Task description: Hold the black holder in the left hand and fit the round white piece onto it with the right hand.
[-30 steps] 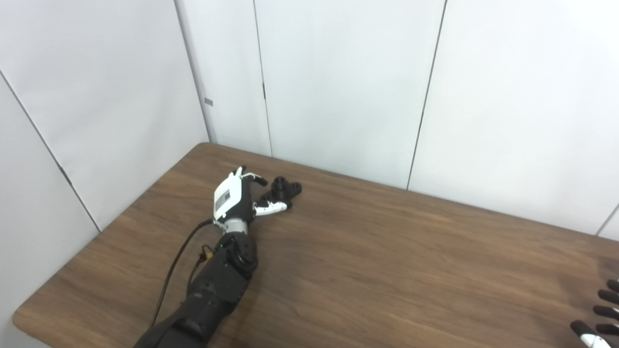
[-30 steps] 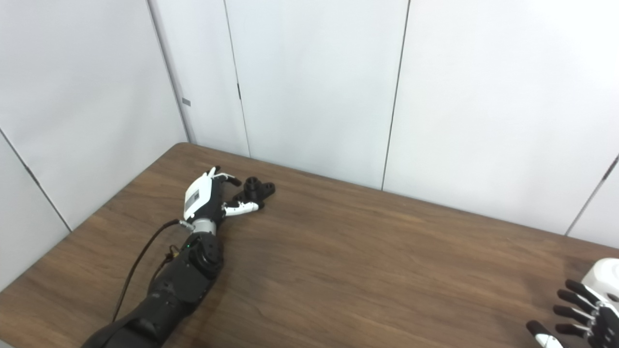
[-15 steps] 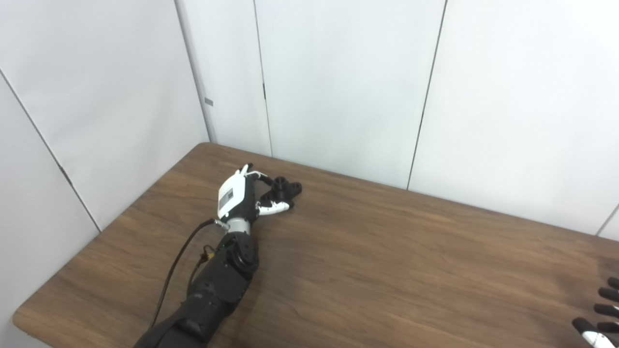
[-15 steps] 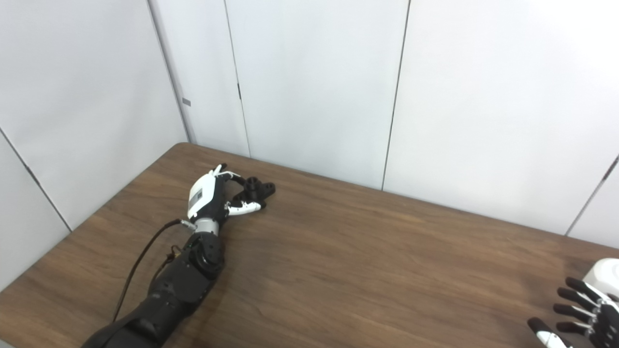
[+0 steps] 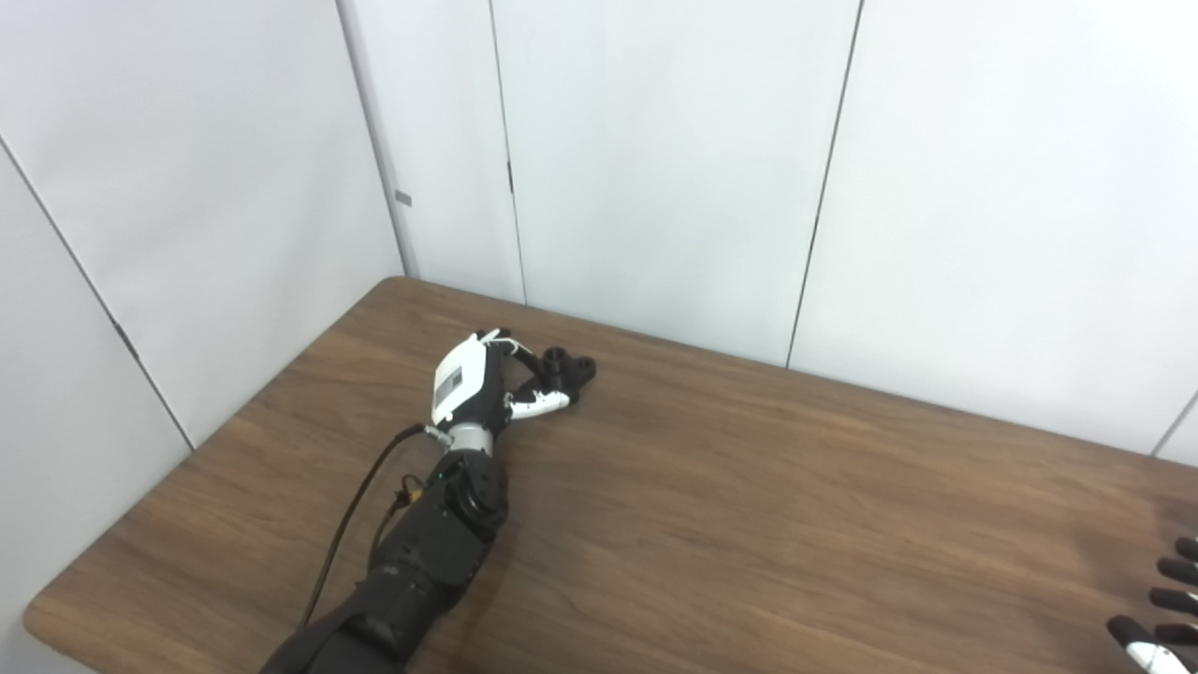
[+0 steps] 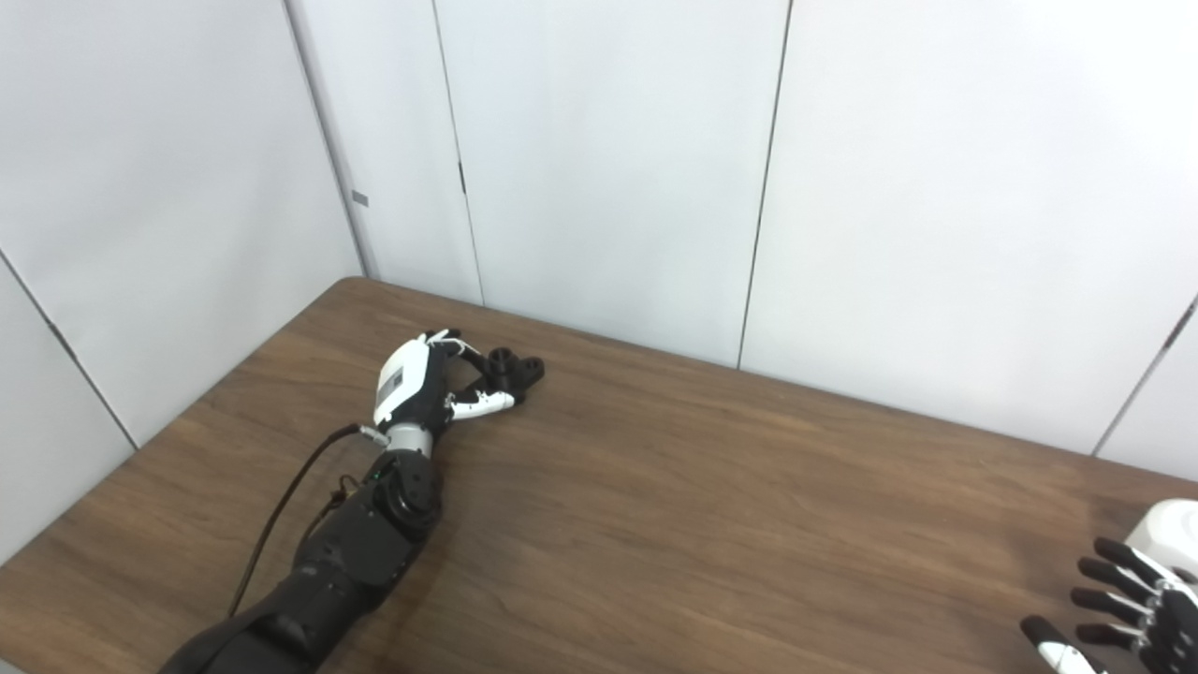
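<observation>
Left hand point(image 5: 473, 388) fingers curl around black holder point(image 5: 564, 370), grip unconfirmed; right hand point(image 6: 1137, 604) splayed, empty, well apart from holder—you close first.

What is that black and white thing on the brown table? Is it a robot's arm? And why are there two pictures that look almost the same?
Yes, it is a robot's arm. The robot has two cameras in its head, like two eyes side by side, so you get two pictures of the same scene from spots a little apart.

The long black arm coming up from the bottom ends in the robot's left hand, white on its back with dark fingers. It lies on the wooden table with its fingers and thumb curled around a small black holder near the table's far edge. I cannot tell whether it grips it firmly yet.

At the bottom right corner you see the right hand, fingers spread, holding nothing. Beside it is something round and white, cut off by the picture's edge.
</observation>
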You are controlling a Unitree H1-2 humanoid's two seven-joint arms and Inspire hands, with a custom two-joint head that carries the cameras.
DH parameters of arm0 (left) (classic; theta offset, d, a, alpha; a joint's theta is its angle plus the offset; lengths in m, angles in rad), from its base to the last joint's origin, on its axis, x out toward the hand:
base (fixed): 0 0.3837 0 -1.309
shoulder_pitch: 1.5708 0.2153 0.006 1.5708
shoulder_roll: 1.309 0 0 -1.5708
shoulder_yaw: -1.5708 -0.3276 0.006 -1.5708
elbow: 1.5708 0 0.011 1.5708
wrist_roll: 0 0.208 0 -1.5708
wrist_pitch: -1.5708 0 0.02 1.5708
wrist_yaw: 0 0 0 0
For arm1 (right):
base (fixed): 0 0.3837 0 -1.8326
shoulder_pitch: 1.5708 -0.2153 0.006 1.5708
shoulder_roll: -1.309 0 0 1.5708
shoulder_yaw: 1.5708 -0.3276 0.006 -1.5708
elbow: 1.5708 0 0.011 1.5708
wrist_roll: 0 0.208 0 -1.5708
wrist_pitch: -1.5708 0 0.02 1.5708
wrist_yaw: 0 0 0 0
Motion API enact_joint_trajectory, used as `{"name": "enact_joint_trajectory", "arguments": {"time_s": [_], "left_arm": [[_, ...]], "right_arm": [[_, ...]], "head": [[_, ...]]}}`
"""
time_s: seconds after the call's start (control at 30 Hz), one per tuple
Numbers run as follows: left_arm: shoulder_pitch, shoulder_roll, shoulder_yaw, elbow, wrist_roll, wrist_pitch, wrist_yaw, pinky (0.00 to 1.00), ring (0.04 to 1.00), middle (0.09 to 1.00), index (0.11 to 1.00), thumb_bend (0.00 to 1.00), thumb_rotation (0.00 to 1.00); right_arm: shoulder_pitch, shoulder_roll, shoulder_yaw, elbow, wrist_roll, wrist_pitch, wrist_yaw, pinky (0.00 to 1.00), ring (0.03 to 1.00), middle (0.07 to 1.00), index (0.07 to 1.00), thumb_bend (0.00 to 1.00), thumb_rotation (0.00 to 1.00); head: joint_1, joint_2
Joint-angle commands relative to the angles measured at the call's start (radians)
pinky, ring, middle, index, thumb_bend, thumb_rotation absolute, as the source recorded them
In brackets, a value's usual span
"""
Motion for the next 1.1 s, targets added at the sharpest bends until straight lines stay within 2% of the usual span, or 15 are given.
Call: {"name": "enact_joint_trajectory", "arguments": {"time_s": [0.0, 0.1, 0.2, 0.33, 0.43, 0.57, 0.67, 0.87, 0.97, 1.07], "left_arm": [[0.018, -0.013, -0.017, 0.041, 0.008, 0.027, -0.014, 1.00, 0.978, 0.889, 0.483, 0.52, 0.06], [0.020, -0.010, -0.017, 0.044, 0.001, 0.023, -0.027, 1.00, 0.976, 0.887, 0.483, 0.52, 0.06], [0.033, -0.001, -0.033, 0.029, -0.006, -0.016, -0.067, 0.99, 0.978, 0.895, 0.483, 0.52, 0.06], [0.059, 0.013, -0.064, -0.026, -0.020, -0.082, -0.149, 1.00, 0.995, 0.916, 0.484, 0.52, 0.06], [0.084, 0.016, -0.090, -0.086, -0.037, -0.136, -0.219, 0.93, 1.000, 0.933, 0.484, 0.52, 0.06], [0.108, 0.020, -0.121, -0.146, -0.076, -0.199, -0.335, 0.99, 1.000, 0.967, 0.483, 0.52, 0.06], [0.121, 0.015, -0.143, -0.181, -0.092, -0.237, -0.404, 1.00, 1.000, 0.977, 0.482, 0.52, 0.06], [0.139, -0.005, -0.211, -0.252, -0.078, -0.256, -0.488, 1.00, 1.000, 0.979, 0.483, 0.53, 0.06], [0.143, -0.017, -0.244, -0.278, -0.075, -0.255, -0.530, 1.00, 1.000, 0.985, 0.482, 0.53, 0.06], [0.141, -0.042, -0.289, -0.290, -0.065, -0.266, -0.563, 1.00, 1.000, 0.986, 0.482, 0.53, 0.06]], "right_arm": [[-0.025, -0.009, -0.006, -0.025, 0.005, -0.022, 0.000, 0.53, 0.654, 0.725, 0.764, 0.47, 0.18], [-0.026, -0.007, -0.002, -0.024, -0.003, -0.025, -0.003, 0.53, 0.652, 0.726, 0.769, 0.47, 0.18], [-0.027, -0.002, 0.000, -0.029, -0.001, -0.021, -0.003, 0.53, 0.657, 0.727, 0.769, 0.47, 0.18], [-0.029, 0.002, 0.000, -0.031, 0.006, -0.016, -0.001, 0.53, 0.658, 0.725, 0.766, 0.47, 0.19], [-0.031, 0.005, -0.001, -0.029, 0.010, -0.016, -0.002, 0.52, 0.647, 0.718, 0.763, 0.48, 0.17], [-0.032, 0.008, 0.000, -0.034, 0.005, -0.012, -0.004, 0.51, 0.633, 0.706, 0.754, 0.50, 0.20], [-0.033, 0.011, 0.004, -0.034, -0.005, -0.012, -0.009, 0.50, 0.632, 0.701, 0.747, 0.51, 0.20], [-0.039, 0.017, 0.008, -0.023, -0.039, -0.026, -0.024, 0.47, 0.591, 0.692, 0.733, 0.53, 0.15], [-0.044, 0.018, 0.004, -0.004, -0.047, -0.031, -0.035, 0.45, 0.570, 0.691, 0.725, 0.59, 0.18], [-0.049, 0.022, -0.005, 0.008, -0.011, -0.030, -0.024, 0.45, 0.568, 0.689, 0.722, 0.64, 0.24]], "head": [[-0.003, 0.001], [-0.017, -0.001], [-0.026, -0.002], [-0.043, 0.001], [-0.055, 0.003], [-0.085, 0.013], [-0.111, 0.019], [-0.171, 0.033], [-0.200, 0.041], [-0.216, 0.044]]}}
